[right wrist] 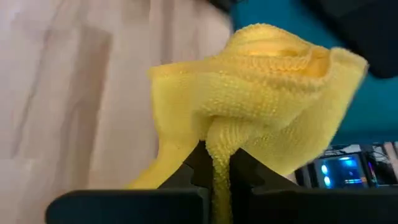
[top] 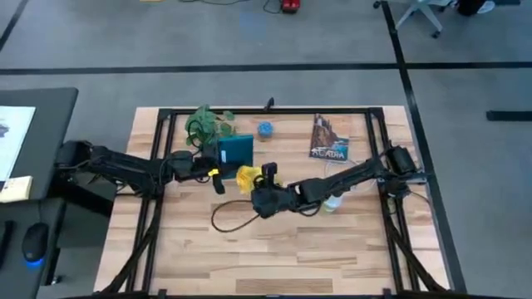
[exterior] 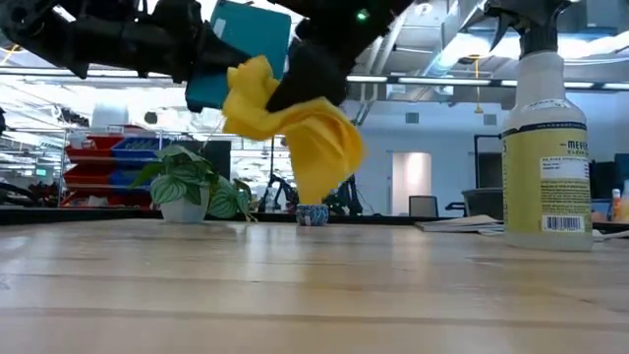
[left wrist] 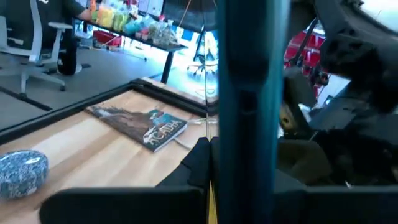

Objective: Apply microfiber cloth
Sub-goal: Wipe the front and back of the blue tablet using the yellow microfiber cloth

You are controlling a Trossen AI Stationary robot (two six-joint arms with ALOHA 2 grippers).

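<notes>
The wooden table (top: 274,249) carries, along its far side, a potted plant (top: 206,123), a small blue tin (top: 264,129) and a magazine (top: 329,138); a spray bottle (exterior: 545,138) stands at the right. Above the middle, the left gripper (top: 218,173) holds a teal tablet (top: 234,150) up off the table, its jaws clamped on the tablet's edge. Just right of it, the right gripper (top: 268,178) has its jaws pinched together on the yellow cloth (right wrist: 249,106), which hangs bunched in the air, touching the tablet's near face.
</notes>
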